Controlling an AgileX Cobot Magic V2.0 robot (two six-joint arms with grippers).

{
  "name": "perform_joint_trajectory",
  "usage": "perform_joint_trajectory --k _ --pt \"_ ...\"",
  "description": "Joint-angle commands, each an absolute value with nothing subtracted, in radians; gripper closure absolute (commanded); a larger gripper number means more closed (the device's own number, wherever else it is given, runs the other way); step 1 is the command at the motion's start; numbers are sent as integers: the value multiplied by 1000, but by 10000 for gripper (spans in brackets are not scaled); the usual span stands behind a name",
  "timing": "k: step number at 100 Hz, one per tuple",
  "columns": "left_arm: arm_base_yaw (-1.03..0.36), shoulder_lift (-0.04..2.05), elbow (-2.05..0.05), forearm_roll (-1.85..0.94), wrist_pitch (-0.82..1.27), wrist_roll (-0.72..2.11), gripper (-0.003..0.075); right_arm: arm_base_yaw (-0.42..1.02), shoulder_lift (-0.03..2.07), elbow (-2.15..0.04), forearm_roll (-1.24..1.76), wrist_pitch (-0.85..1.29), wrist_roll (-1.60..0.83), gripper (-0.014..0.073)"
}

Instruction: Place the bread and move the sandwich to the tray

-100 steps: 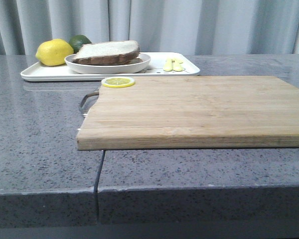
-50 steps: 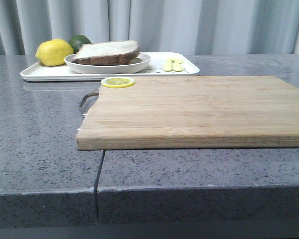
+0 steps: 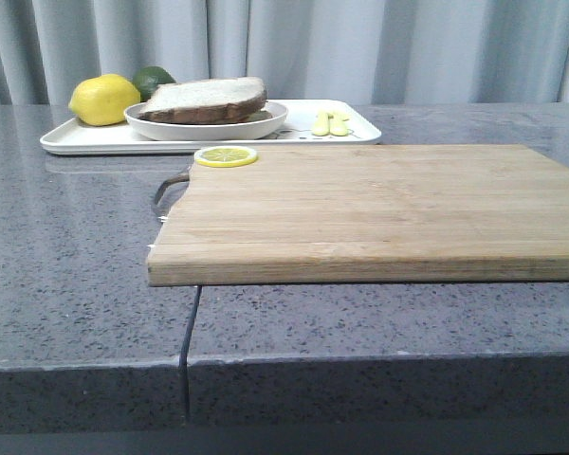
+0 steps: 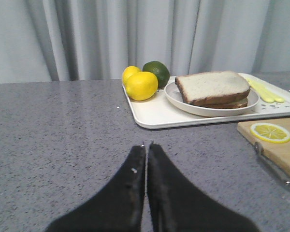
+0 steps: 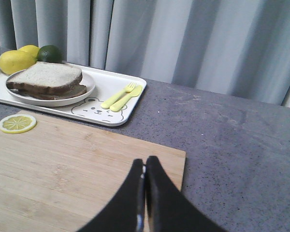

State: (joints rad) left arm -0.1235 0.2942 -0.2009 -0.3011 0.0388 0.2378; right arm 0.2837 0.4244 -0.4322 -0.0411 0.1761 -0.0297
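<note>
The thick white bread (image 3: 204, 98) with a dark crust lies on top of a lower slice on the round white plate (image 3: 266, 120), which stands on the white tray (image 3: 356, 129) at the back left. The fried egg is hidden. The stack also shows in the left wrist view (image 4: 212, 87) and in the right wrist view (image 5: 46, 77). My left gripper (image 4: 147, 145) is shut and empty over the grey counter, short of the tray (image 4: 154, 113). My right gripper (image 5: 144, 162) is shut and empty above the wooden board's near right side. Neither gripper shows in the front view.
A wooden cutting board (image 3: 370, 209) fills the middle, with a lemon slice (image 3: 226, 156) at its back left corner. Two lemons (image 3: 104, 99) and a lime (image 3: 154, 78) sit on the tray's left end, a yellow fork and knife (image 3: 329, 123) on its right. A grey curtain hangs behind.
</note>
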Motion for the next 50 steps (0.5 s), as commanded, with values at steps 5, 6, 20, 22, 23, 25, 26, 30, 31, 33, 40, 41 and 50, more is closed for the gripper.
perform_joint_trajectory --k 5,6,20,22,23,25,26,30,31,33,40,41,50 --pt "-90 211 -157 -184 -27 168 739 279 427 -457 -53 98 -39 710" --pt "-86 205 -153 -180 -27 164 739 279 427 -457 -53 98 -39 710" --pt "-41 104 -87 -149 -17 126 739 279 427 -457 -53 98 -39 710" --pt "-35 90 -78 -138 -15 121 739 279 427 -457 -53 98 -39 710" --pt "-33 82 -75 -134 -12 115 739 279 427 -457 -53 98 -39 710" --pt "-27 69 -66 -118 -12 106 739 279 427 -457 -53 98 -39 710" --pt "-27 65 -60 -113 -12 103 739 279 427 -457 -53 98 -39 710" --pt "-15 41 -46 -97 -10 93 739 279 427 -457 -53 98 -39 710" --pt "-15 37 -41 -92 -8 90 739 279 427 -457 -53 98 -39 710" --pt "-10 25 -32 -90 -8 80 739 279 427 -457 -53 98 -39 710" --pt "1 -8 -9 -90 -8 71 739 279 427 -457 -53 98 -39 710" --pt "0 -11 -7 -88 -8 71 739 279 427 -457 -53 98 -39 710" --pt "1 -40 18 -86 -8 63 739 279 427 -457 -53 97 -39 710"
